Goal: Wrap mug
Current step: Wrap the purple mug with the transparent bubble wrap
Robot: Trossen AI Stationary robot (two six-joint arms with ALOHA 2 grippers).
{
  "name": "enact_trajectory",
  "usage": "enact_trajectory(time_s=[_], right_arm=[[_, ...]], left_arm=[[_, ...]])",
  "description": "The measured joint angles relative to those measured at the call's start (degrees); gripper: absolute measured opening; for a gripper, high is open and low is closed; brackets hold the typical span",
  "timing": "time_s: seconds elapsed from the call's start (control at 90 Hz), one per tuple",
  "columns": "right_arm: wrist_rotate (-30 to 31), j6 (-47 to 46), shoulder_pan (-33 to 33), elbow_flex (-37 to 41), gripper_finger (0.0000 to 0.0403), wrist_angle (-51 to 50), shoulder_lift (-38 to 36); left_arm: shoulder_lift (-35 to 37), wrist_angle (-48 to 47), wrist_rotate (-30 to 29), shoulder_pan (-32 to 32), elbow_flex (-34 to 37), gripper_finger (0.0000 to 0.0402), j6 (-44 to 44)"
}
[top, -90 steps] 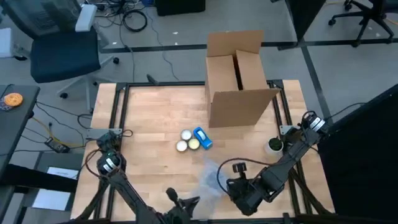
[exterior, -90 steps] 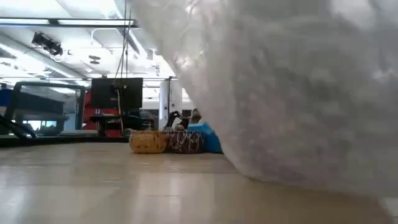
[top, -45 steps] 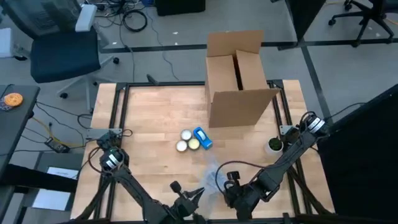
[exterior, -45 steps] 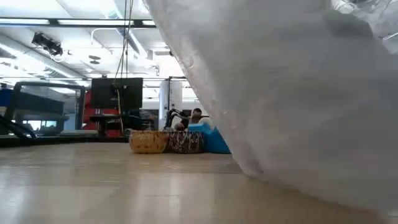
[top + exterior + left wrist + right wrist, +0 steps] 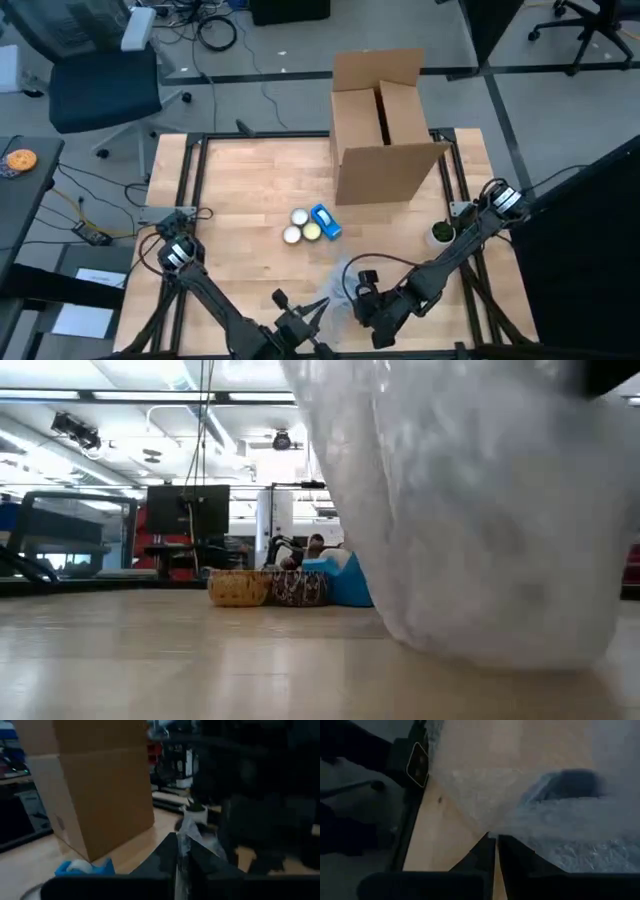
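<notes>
A sheet of clear bubble wrap (image 5: 338, 276) hangs near the table's near edge and fills the right of the low view (image 5: 480, 510). My left gripper (image 5: 320, 304) and my right gripper (image 5: 354, 293) are both shut on it, close together. Round containers (image 5: 300, 226) stand on their bases mid-table, and the low view shows them beyond the wrap (image 5: 265, 588). A blue tape dispenser (image 5: 326, 222) lies beside them. My left gripper pinches a bunched bit of the wrap (image 5: 186, 831) between its two fingers (image 5: 165, 857); the wrap sticks out past the fingertips. One layer or several, I cannot tell. My right gripper pinches the wrap at an edge or fold (image 5: 492, 832) between its two fingertips (image 5: 486, 845). The sheet spreads away from the fingers over the table, and its lower part (image 5: 490, 645) rests on the wood.
An open cardboard box (image 5: 385, 130) stands at the far right of the table. A small potted plant (image 5: 441, 233) stands by the right edge. Bare wood lies to the left and far left (image 5: 240, 180).
The two grippers have drawn toward each other along the near edge, the right one going left and the left one going right and a little farther in. The wrap has gathered between them; in the low view its near edge has pulled rightward and stands steeper.
</notes>
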State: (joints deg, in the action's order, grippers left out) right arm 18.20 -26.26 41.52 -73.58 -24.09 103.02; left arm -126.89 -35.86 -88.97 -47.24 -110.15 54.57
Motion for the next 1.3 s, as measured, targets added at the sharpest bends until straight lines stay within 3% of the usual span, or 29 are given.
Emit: enact_trajectory(time_s=[0.133,0.367,0.456,0.767,1.111,1.3], right_arm=[[-0.01,-0.03,0.29,0.38,0.0000,-0.12,0.00],[-0.10,-0.06,1.61,1.18,0.0000,-1.58,0.00],[-0.08,-0.08,2.08,1.18,0.0000,-2.49,0.00],[0.13,-0.13,2.75,1.15,0.0000,-2.76,-0.17],[0.59,-0.21,3.50,-3.46,0.0000,-12.09,-0.40],[5.55,-1.13,4.68,-9.93,0.0000,-29.13,-0.62]], left_arm=[[0.70,-1.09,-0.58,-0.45,0.00,0.0000,3.23],[0.76,-9.61,-0.52,-0.37,0.00,0.0000,21.57],[0.83,-10.86,-0.41,-0.60,0.00,0.0000,24.85],[2.43,-10.92,-1.17,-1.37,0.00,0.0000,23.02],[2.43,-10.93,-1.42,-2.17,0.00,0.0000,18.12],[2.40,-10.80,-1.16,-3.97,0.00,0.0000,13.32]])
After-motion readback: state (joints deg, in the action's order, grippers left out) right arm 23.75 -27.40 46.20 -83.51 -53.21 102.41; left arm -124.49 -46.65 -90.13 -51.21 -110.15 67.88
